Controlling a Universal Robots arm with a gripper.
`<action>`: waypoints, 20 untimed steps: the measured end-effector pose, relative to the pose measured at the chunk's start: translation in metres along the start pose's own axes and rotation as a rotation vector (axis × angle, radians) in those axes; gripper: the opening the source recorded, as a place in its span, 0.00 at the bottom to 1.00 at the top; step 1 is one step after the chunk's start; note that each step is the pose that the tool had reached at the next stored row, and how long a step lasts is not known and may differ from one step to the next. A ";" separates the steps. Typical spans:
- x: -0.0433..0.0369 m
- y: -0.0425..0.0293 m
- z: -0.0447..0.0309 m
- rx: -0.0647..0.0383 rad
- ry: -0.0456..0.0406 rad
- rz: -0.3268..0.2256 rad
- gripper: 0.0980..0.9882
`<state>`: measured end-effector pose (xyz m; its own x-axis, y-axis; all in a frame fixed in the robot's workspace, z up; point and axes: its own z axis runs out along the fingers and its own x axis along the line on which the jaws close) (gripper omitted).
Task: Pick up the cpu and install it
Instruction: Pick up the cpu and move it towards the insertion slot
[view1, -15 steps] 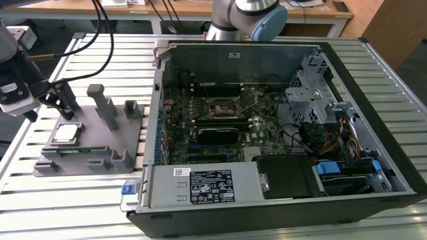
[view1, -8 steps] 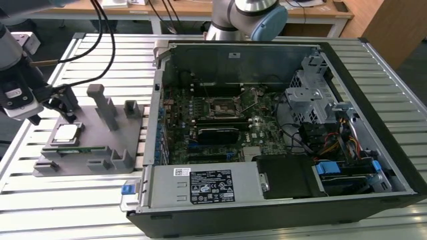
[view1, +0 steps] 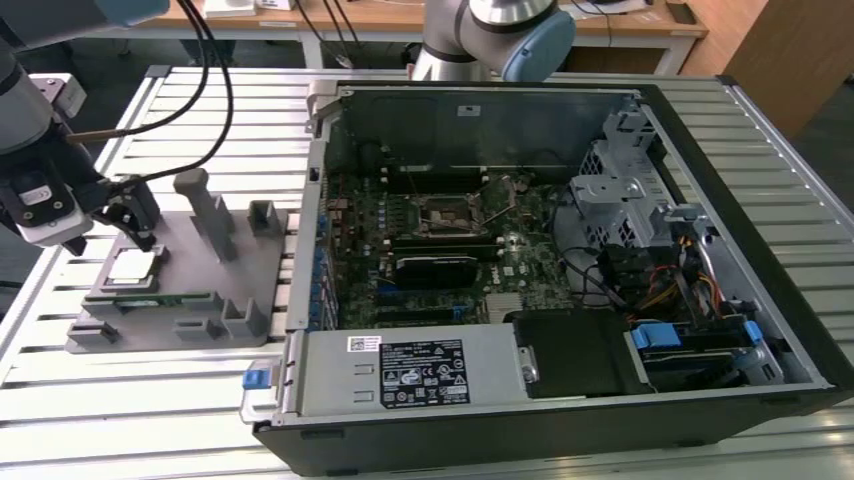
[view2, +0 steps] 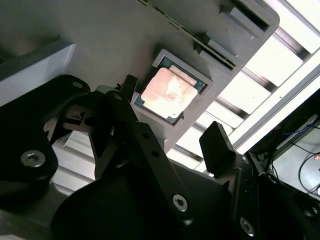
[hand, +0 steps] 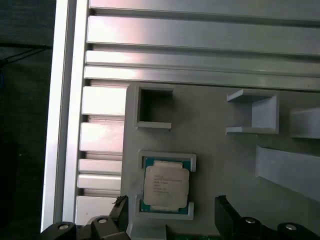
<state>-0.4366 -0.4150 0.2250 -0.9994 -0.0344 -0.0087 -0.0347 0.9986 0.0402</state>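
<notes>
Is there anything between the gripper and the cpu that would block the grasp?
Nothing visible does. The cpu lies bare in its recess in the gray holder, and the open gripper hangs over it, its jaws apart on either side.

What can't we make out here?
Exterior view: motherboard socket, too small to tell if its latch is open.
Exterior view: memory stick, mostly sunk in the gray holder.
First wrist view: fingers, cut off by the picture's edge beside the cpu.
</notes>
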 end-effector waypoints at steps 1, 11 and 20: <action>0.0000 -0.0001 0.0015 0.000 0.0000 0.000 0.76; 0.0001 -0.0006 0.0150 0.000 -0.0001 0.001 0.76; 0.0003 -0.0001 0.0280 0.000 -0.0004 0.011 0.76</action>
<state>-0.4367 -0.4139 0.1970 -0.9997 -0.0236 -0.0086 -0.0240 0.9989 0.0401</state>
